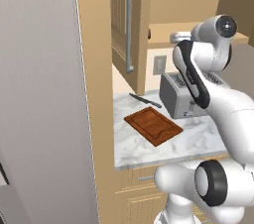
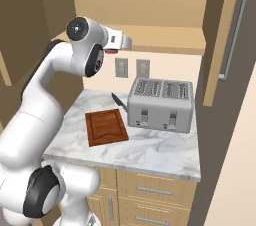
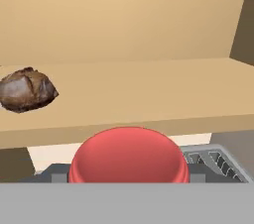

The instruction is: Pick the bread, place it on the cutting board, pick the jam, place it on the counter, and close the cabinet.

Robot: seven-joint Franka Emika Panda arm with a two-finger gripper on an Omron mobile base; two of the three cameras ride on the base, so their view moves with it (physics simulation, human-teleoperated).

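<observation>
One cabinet [image 1: 121, 25] hangs open above your surface [image 2: 150, 150], which carries a toaster [image 2: 161, 104] and the cutting board [image 2: 106, 126]. On the cabinet shelf lies the bread [image 3: 27, 89]; the jam [image 3: 129, 154] sits right at your hand [image 2: 124, 43]. You cannot tell whether the hand grips it.

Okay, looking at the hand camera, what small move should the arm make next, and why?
Probably ease back from the cabinet shelf. The jam sits right at the hand, seemingly held, while the bread remains on the shelf and the cutting board is bare.
</observation>
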